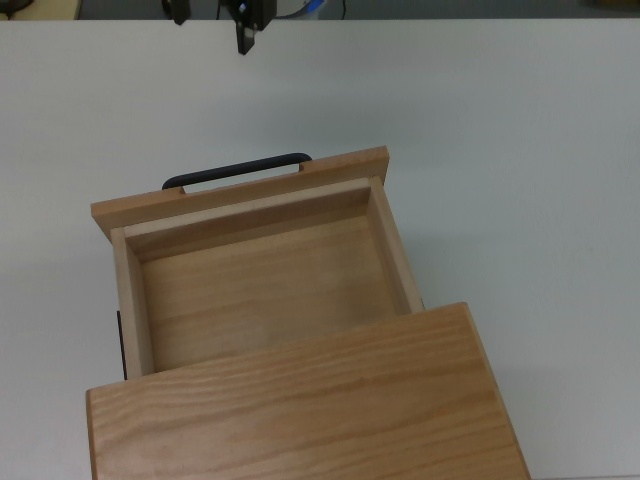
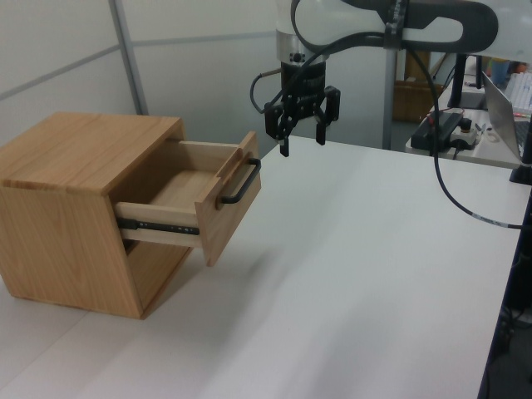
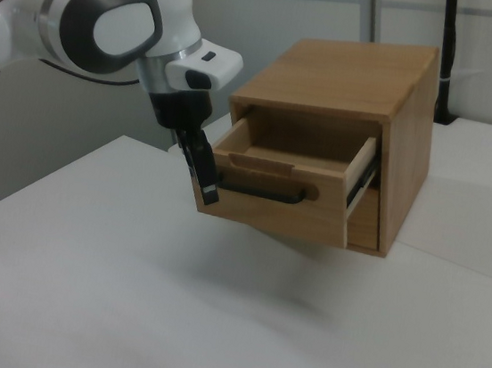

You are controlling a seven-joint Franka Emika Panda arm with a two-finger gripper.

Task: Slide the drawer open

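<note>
The drawer (image 2: 187, 195) stood pulled out — handle (image 2: 239, 181) facing your gripper (image 2: 302, 145), whose fingers were spread wide, holding nothing.

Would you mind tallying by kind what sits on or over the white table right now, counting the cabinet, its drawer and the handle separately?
Cabinet: 1
Drawer, pulled out: 1
Black handle: 1
Robot hand, open, above the table: 1
Total: 4
</note>
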